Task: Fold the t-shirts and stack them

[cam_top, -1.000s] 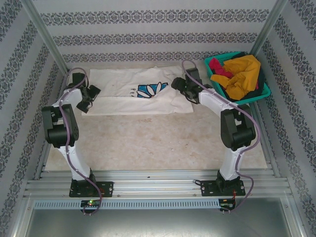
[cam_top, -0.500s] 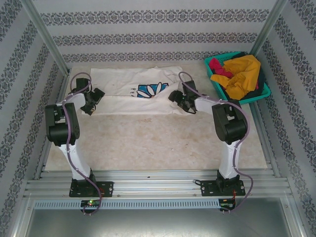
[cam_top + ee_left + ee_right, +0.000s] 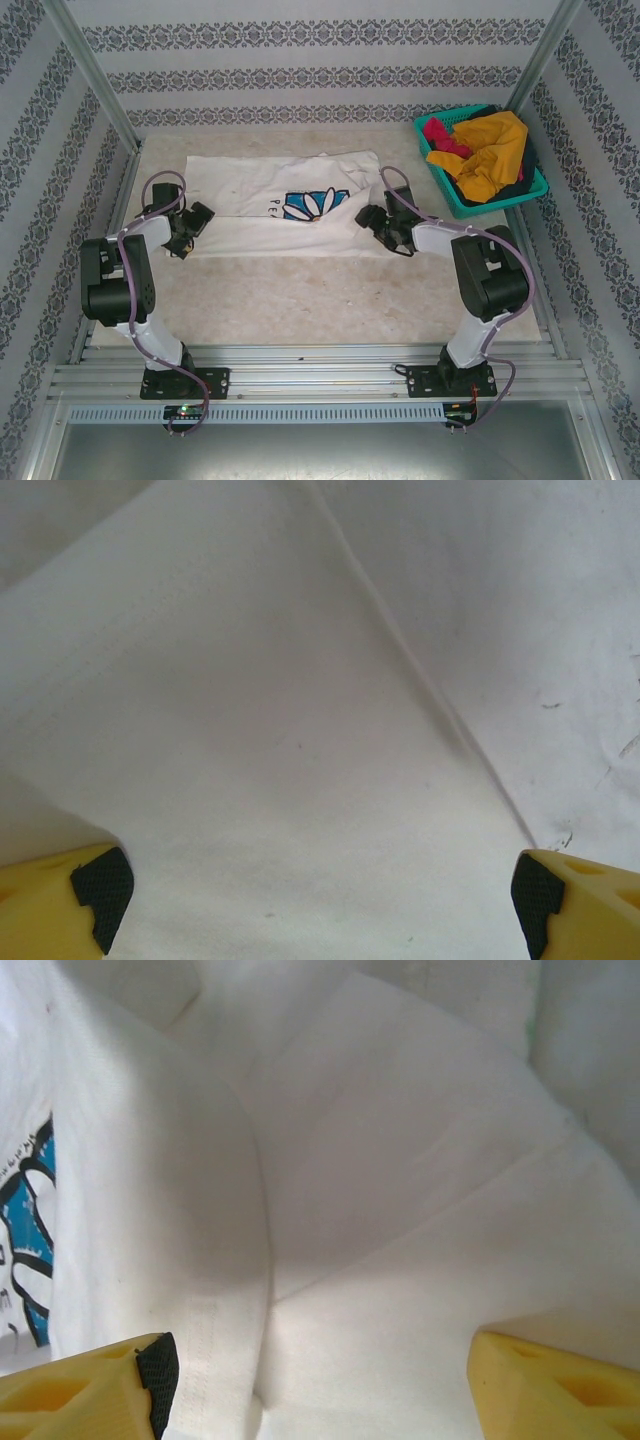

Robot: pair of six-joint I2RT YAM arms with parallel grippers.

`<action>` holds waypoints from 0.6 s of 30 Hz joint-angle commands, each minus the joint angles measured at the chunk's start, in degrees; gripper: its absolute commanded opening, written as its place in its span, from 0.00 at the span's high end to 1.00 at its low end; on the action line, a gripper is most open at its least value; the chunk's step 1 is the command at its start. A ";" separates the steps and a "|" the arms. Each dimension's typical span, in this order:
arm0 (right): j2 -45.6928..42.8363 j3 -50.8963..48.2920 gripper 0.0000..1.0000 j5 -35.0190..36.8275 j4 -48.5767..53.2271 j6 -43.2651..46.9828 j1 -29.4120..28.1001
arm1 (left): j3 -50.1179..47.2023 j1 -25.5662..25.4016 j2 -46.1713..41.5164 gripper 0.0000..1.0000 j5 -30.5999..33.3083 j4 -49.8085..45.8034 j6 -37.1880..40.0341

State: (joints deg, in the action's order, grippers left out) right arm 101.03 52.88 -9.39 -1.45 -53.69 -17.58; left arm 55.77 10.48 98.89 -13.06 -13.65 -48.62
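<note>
A cream-white t-shirt with a blue daisy print lies as a long folded band across the far half of the table. My left gripper stands open at its left end, low over plain cloth, the yellow fingers far apart. My right gripper is open at the right end, over folded layers and a hem, with the print's edge at the left. Mustard-yellow, magenta and dark t-shirts lie heaped in the basket.
The teal mesh basket stands at the far right corner, beside a metal post. Patterned walls close the table on three sides. Bare tabletop stretches from the shirt to the rail at the arm bases.
Both arms drew back toward the near edge, and the white shirt slid nearer with them. The shirt's right end has bunched slightly. The right jaws stayed as open as before.
</note>
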 commanded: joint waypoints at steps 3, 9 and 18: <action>-0.93 3.08 0.26 5.81 5.40 -1.42 -6.52 | -2.57 -0.46 0.97 0.00 2.60 -8.23 -0.33; 4.55 5.04 0.33 2.97 0.42 -5.46 -8.51 | -1.99 -0.46 1.30 0.00 2.24 -8.28 0.44; 8.76 13.84 0.37 1.15 0.79 -0.59 -8.16 | -2.37 -0.43 1.47 0.00 2.26 -7.55 0.84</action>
State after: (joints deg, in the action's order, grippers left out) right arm 108.03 63.37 -7.07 0.19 -56.45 -26.09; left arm 55.72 10.44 98.70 -12.25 -14.11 -48.18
